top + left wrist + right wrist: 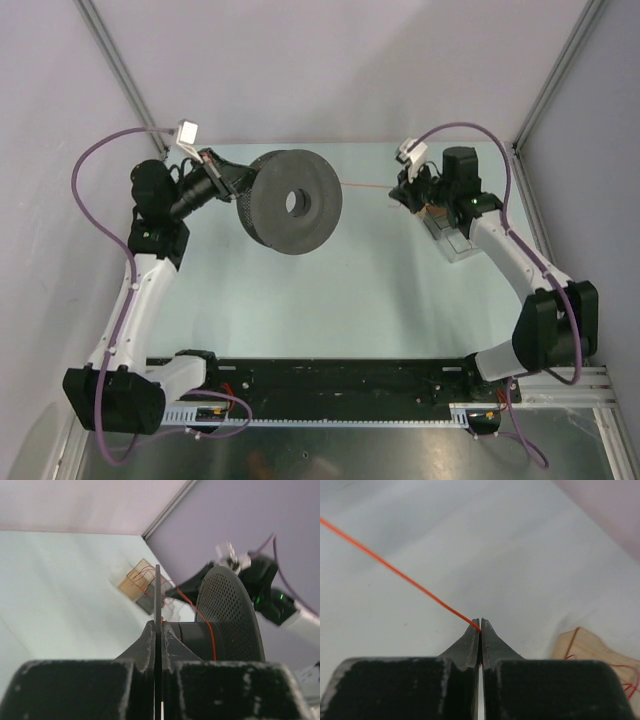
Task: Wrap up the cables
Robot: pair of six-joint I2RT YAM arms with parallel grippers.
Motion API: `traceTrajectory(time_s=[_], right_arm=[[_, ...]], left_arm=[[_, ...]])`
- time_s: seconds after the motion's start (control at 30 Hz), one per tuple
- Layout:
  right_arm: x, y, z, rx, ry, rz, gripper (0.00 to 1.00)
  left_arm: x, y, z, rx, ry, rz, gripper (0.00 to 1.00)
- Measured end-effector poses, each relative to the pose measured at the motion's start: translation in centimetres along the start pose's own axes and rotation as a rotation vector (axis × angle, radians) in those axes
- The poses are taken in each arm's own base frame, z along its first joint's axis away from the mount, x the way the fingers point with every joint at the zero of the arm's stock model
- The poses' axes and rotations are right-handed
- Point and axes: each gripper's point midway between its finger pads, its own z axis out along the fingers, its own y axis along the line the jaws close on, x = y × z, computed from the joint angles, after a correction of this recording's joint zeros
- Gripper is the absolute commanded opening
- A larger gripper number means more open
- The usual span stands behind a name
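A dark grey perforated spool (pixel 295 200) is held off the table at the back left. My left gripper (pixel 235 180) is shut on the spool's near flange, which shows edge-on as a thin plate (pixel 158 592) between the jaws of my left gripper (pixel 159 627). A thin red-orange cable (pixel 365 186) runs taut from the spool to my right gripper (pixel 400 190). A turn of it lies round the hub (pixel 212 635). In the right wrist view my right gripper (pixel 480 622) is shut on the cable (pixel 395 570), which leaves up and to the left.
A clear tray with a tan card (pixel 448 232) lies on the table under my right arm, with loose red wire curls on it; it also shows in the left wrist view (pixel 136 582) and the right wrist view (pixel 590 650). Walls stand close behind and on both sides.
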Motion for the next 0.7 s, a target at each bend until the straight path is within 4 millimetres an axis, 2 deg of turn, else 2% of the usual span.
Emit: traceTrajectory(time_s=[0.17,0.33,0.57,0.63,0.7], right_arm=[[1.0,5.4,-1.9,-0.047,0.033,-0.012,0.00],[0.6,11.4,-4.1,-0.130,0.006,-0.076,0.00],[-0.6,19.5,-5.4,-0.277,-0.043,-0.197,0.00],[-0.9,20.8,-5.7,-0.306,-0.055,-0.219,0.00],[-1.0,20.9,-5.9,-0.302,-0.057,-0.233,0.00]], left_arm=[[-0.9,0.0,-1.4,-0.076,-0.109,-0.163,0.00],[-2.4,0.6,-2.3,-0.173,-0.219,-0.308,0.00],[0.0,4.7,-2.7,-0.411,-0.230,-0.485,0.00],[0.7,5.5,-3.0,-0.460,-0.223,-0.503,0.00],[1.2,6.0,-3.2,-0.491,-0.216,-0.512,0.00]])
